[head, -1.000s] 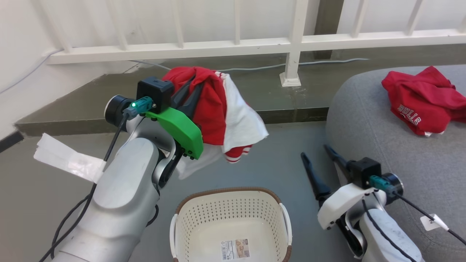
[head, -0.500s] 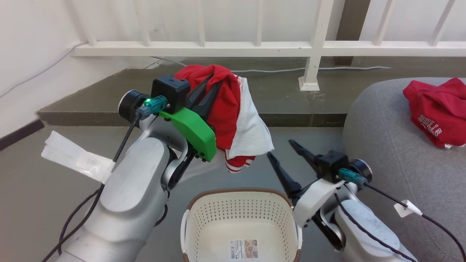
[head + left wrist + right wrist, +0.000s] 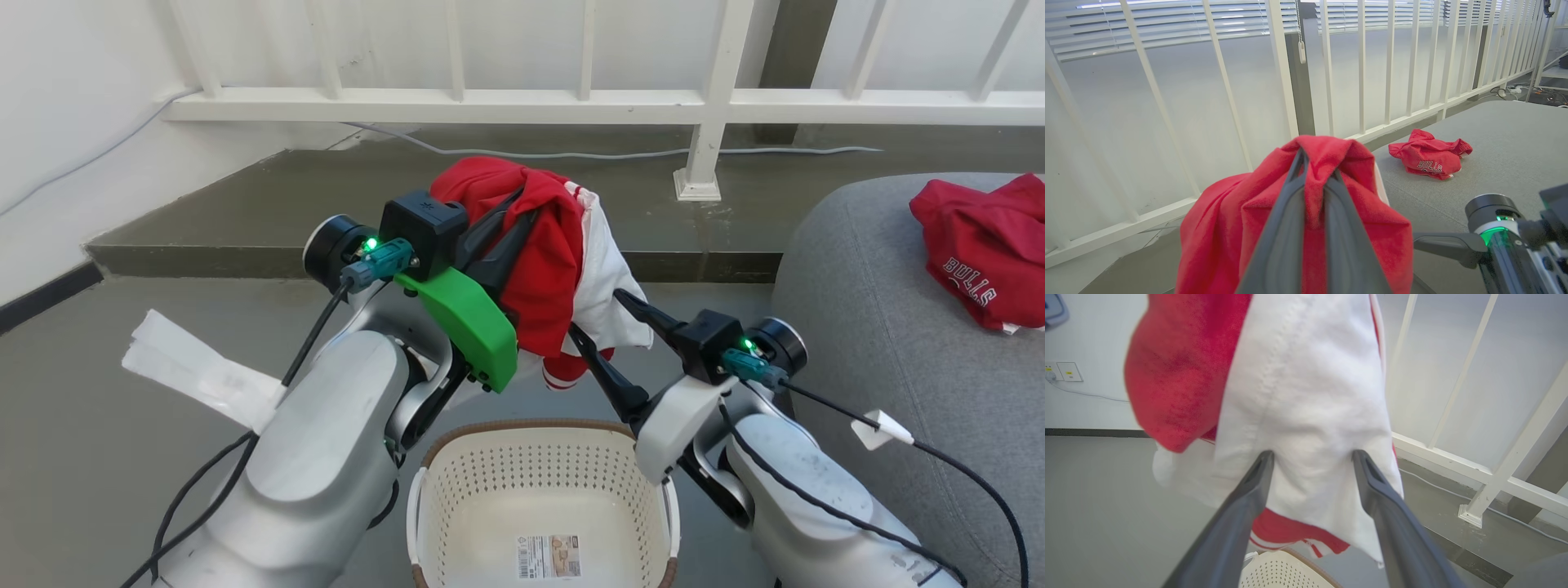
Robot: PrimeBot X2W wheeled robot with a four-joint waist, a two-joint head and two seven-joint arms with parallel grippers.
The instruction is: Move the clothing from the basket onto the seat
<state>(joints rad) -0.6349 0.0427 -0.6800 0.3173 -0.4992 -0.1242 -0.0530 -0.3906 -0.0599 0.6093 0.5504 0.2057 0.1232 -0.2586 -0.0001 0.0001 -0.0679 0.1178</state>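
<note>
At left, the left gripper (image 3: 522, 214) is raised well above the floor with its fingers (image 3: 1286, 228) pressed together on a fold of the red-and-white garment (image 3: 563, 269). The cloth drapes over the fingertips and hangs free, clear of the basket (image 3: 531, 425) below, which holds nothing but a printed label (image 3: 549, 557). The high hold appears meant to keep the trailing hem off the rim during transfer. Just right of the hanging cloth, the right gripper (image 3: 596, 314) stands with its fingers (image 3: 1237, 514) spread wide, one either side of the white panel, at or very near the fabric but not clamped. It is judged to be placed for a second hold, to take the garment over from the left gripper. Further right, the seat (image 3: 865, 327) carries the BULLS garment (image 3: 976, 253), crumpled and well apart from both arms — one item delivered, one in the air and not yet over the seat.
</note>
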